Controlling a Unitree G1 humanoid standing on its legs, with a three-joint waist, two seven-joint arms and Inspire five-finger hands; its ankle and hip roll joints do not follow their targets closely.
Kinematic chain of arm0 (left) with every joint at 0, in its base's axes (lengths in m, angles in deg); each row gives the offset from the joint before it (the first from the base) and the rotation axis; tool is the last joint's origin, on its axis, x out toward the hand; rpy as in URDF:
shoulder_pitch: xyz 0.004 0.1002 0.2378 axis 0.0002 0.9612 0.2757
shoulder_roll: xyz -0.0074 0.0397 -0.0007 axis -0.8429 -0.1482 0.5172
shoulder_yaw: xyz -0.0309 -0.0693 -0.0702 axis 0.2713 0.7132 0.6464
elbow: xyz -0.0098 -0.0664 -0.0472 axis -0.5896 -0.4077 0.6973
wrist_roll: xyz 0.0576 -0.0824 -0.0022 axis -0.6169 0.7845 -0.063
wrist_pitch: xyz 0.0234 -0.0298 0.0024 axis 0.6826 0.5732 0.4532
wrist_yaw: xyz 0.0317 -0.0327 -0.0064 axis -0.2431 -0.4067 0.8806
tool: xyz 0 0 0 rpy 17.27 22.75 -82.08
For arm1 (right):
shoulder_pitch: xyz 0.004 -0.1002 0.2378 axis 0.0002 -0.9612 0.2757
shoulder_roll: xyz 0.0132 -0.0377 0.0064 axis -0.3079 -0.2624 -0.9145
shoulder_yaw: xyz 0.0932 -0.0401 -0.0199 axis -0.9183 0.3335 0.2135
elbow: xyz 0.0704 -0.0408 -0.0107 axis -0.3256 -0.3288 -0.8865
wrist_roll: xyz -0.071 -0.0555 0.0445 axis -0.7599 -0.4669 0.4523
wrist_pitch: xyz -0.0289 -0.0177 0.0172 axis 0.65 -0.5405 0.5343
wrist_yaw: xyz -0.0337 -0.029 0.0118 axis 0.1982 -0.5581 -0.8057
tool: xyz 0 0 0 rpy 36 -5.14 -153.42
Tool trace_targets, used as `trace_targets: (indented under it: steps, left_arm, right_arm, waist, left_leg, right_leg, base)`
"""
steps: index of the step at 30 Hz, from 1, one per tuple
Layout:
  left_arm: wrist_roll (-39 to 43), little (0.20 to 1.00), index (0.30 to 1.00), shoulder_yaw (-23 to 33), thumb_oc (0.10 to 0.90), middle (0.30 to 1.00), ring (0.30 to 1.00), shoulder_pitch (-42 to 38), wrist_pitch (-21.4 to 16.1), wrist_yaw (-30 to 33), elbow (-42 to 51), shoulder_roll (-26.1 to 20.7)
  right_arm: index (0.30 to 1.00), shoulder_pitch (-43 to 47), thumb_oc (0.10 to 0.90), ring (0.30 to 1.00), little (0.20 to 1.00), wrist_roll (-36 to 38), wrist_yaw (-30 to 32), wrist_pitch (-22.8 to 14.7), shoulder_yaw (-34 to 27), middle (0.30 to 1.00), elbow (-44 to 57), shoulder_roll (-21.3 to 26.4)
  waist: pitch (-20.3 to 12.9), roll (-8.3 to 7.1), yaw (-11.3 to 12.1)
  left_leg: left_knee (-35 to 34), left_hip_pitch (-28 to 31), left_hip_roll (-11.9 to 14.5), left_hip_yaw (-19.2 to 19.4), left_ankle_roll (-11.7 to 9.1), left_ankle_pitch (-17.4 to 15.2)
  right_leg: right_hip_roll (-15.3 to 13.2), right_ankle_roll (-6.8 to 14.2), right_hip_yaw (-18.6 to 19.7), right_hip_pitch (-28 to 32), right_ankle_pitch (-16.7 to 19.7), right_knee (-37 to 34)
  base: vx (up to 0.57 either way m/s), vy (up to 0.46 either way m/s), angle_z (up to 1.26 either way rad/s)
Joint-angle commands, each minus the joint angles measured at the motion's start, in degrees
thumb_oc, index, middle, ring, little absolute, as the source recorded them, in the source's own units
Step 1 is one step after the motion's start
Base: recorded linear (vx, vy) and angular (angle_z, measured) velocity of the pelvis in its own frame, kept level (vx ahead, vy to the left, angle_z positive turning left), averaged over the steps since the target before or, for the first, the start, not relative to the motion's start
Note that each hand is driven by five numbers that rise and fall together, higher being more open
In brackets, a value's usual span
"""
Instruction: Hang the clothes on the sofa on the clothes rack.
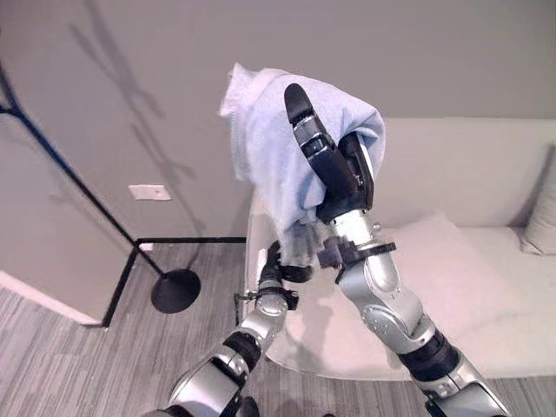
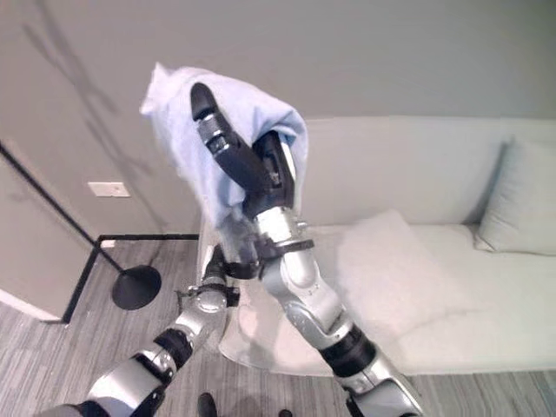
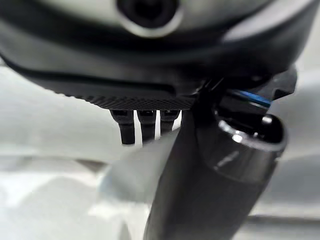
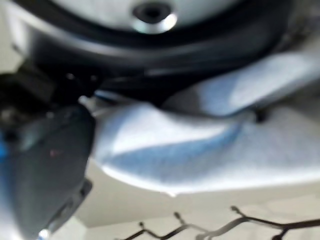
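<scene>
Sofa (image 1: 486,295) behind, right hand (image 1: 334,169) raising garment (image 1: 261,130)

Garment (image 1: 261,139) draped on right robot hand (image 1: 334,169), seemingly.

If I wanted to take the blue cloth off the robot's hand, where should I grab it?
Probably the loose end of the light blue cloth hanging down on the robot's left of the raised right hand, coming from that side. The rest is draped over the hand, whose thumb lies across the front. The left hand sits just below, so keep above it.
</scene>
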Motion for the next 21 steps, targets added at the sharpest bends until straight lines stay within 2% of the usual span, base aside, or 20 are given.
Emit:
trace_targets:
  steps: [1, 7, 12, 15, 17, 19, 21]
  left_arm:
    - [-0.8, 0.3, 0.3, 1.1, 0.4, 0.3, 0.3, -8.0, -5.4, 7.5, -3.1, 0.7]
    - [-0.5, 0.3, 0.3, 6.5, 0.4, 0.3, 0.3, -6.3, -7.1, 15.1, -0.5, -2.3]
    - [-3.1, 0.3, 0.3, 7.8, 0.4, 0.3, 0.3, -4.5, -7.6, 18.7, 2.9, -4.8]
    - [-5.8, 0.3, 0.3, 8.3, 0.4, 0.3, 0.3, -2.3, -8.5, 20.8, 9.6, -6.9]
    - [-11.0, 0.3, 0.3, 9.0, 0.4, 0.3, 0.3, 3.0, -9.1, 21.1, 22.7, -11.1]
    - [-12.0, 0.3, 0.3, 9.5, 0.4, 0.3, 0.3, 4.6, -9.0, 20.6, 26.1, -12.1]
    - [-15.2, 0.3, 0.3, 12.1, 0.4, 0.3, 0.3, 7.8, -9.1, 19.1, 35.7, -15.4]
  right_arm:
    - [0.3, 3.4, 0.4, 0.3, 0.3, -0.1, -1.9, -8.6, -4.5, 0.3, 3.9, -1.8]
    - [0.3, -0.5, 0.4, 0.3, 0.3, 0.7, -1.0, -10.6, -6.3, 0.3, 4.4, 0.7]
    - [0.3, -1.5, 0.4, 0.3, 0.3, 0.4, -0.4, -11.5, -8.0, 0.3, 4.3, 1.7]
    - [0.3, -2.2, 0.4, 0.3, 0.3, -0.8, -0.4, -11.2, -9.2, 0.3, 4.2, 2.7]
    - [0.3, -3.6, 0.4, 0.3, 0.3, -0.7, -2.3, -10.9, -11.2, 0.3, 3.5, 4.0]
    - [0.3, -3.9, 0.4, 0.3, 0.3, -0.6, -3.3, -10.5, -11.2, 0.3, 3.3, 4.7]
    - [0.3, -4.1, 0.4, 0.3, 0.3, -1.6, -7.0, -8.6, -10.9, 0.3, 3.8, 8.6]
  waist:
    - [-8.3, -1.39, 2.5]
    - [-8.4, -1.73, 2.5]
    - [-8.5, -2.33, 3.1]
    - [-8.4, -2.73, 3.9]
    - [-8.4, -3.38, 5.3]
    - [-8.4, -3.6, 5.7]
    - [-8.4, -4.16, 7.0]
  left_leg:
    - [0.2, 3.9, 2.4, 0.7, -3.8, -8.7]
    - [0.2, 4.2, 2.9, 1.3, -3.8, -8.7]
    - [0.2, 4.0, 3.3, 0.9, -4.1, -8.4]
    - [0.2, 3.7, 3.6, 0.5, -4.4, -8.1]
    - [0.2, 3.6, 4.2, -0.2, -4.8, -7.7]
    - [0.2, 3.5, 4.3, -0.5, -5.0, -7.5]
    - [0.2, 3.2, 4.9, -1.4, -5.5, -6.8]
  right_leg:
    - [-1.6, 2.3, 0.0, -4.7, 2.9, 0.6]
    - [-1.2, 2.3, 0.6, -4.9, 2.7, 0.6]
    - [-0.8, 2.1, 0.3, -4.8, 2.5, 0.4]
    - [-0.4, 1.9, -0.3, -4.6, 2.2, 0.5]
    - [0.1, 1.5, -1.0, -4.0, 1.8, 0.5]
    - [0.3, 1.4, -1.3, -3.9, 1.6, 0.6]
    - [1.0, 0.9, -2.1, -3.5, 1.2, 0.8]
  base:
    - [0.02, -0.022, -0.11]
    - [0.02, -0.027, -0.12]
    - [0.01, -0.059, -0.01]
    - [0.0, -0.066, 0.05]
    - [-0.02, -0.131, 0.09]
    - [-0.01, -0.089, 0.2]
    - [-0.01, -0.106, 0.3]
